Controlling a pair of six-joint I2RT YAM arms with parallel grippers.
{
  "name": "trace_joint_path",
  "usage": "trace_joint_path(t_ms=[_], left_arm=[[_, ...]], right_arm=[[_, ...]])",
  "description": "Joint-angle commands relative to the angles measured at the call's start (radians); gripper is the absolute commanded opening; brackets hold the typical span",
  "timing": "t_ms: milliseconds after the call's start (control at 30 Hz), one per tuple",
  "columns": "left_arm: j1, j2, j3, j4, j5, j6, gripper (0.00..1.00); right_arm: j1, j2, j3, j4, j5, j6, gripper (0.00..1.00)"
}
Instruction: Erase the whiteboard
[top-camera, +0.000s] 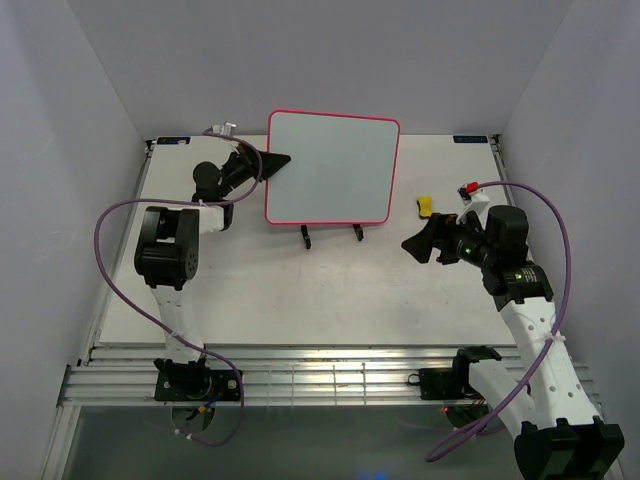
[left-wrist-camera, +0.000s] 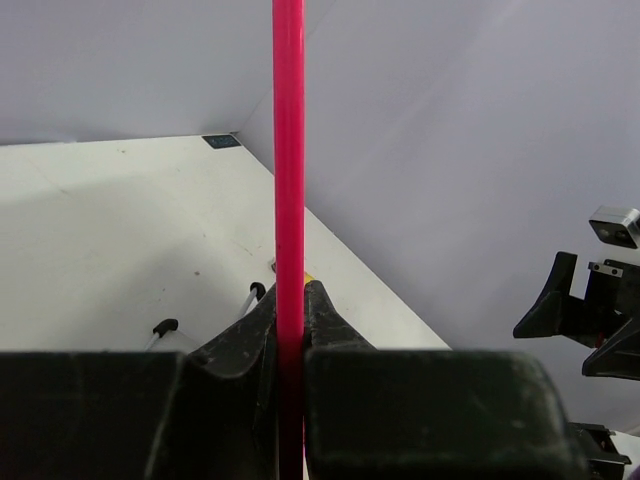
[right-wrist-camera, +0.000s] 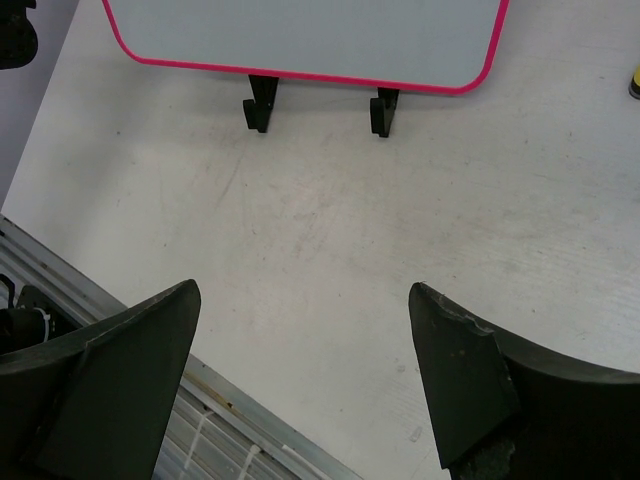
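Note:
The whiteboard (top-camera: 330, 168), white with a pink-red frame and no marks showing, stands upright on a black wire stand (top-camera: 330, 234) at the back middle of the table. My left gripper (top-camera: 282, 160) is shut on the board's left edge; in the left wrist view the pink frame (left-wrist-camera: 288, 150) runs straight up between my closed fingers (left-wrist-camera: 250, 330). My right gripper (top-camera: 415, 245) is open and empty, right of the board above the table. In the right wrist view the board's lower edge (right-wrist-camera: 300, 35) and stand feet (right-wrist-camera: 262, 100) lie ahead. The small yellow eraser (top-camera: 426, 206) lies right of the board.
The table (top-camera: 300, 290) is boxed by white walls on three sides. A slotted metal rail (top-camera: 330, 375) runs along the near edge, also visible in the right wrist view (right-wrist-camera: 220, 420). Purple cables (top-camera: 105, 250) loop beside both arms.

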Motion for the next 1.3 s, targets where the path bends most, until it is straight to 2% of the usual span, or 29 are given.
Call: trace_joint_path(t_ms=[0, 167, 367, 667, 933, 1267], left_arm=[[0.017, -0.023, 0.042, 0.396, -0.019, -0.025, 0.00], [0.043, 0.001, 0.022, 0.398, -0.005, -0.013, 0.00], [0.069, 0.075, 0.077, 0.400, 0.058, -0.039, 0.00], [0.087, 0.158, 0.130, 0.412, 0.151, 0.047, 0.00], [0.090, 0.110, -0.033, 0.426, 0.073, 0.312, 0.00], [0.092, 0.124, -0.097, 0.435, 0.013, 0.484, 0.00]], right_arm=[[0.009, 0.004, 0.014, 0.037, -0.022, -0.017, 0.90], [0.014, 0.004, 0.008, 0.048, -0.038, -0.016, 0.90], [0.018, 0.001, 0.000, 0.065, -0.054, -0.016, 0.90], [0.028, 0.006, -0.002, 0.076, -0.084, -0.020, 0.90], [0.040, 0.012, 0.003, 0.085, -0.104, -0.020, 0.90], [0.048, 0.000, -0.008, 0.105, -0.128, -0.013, 0.90]])
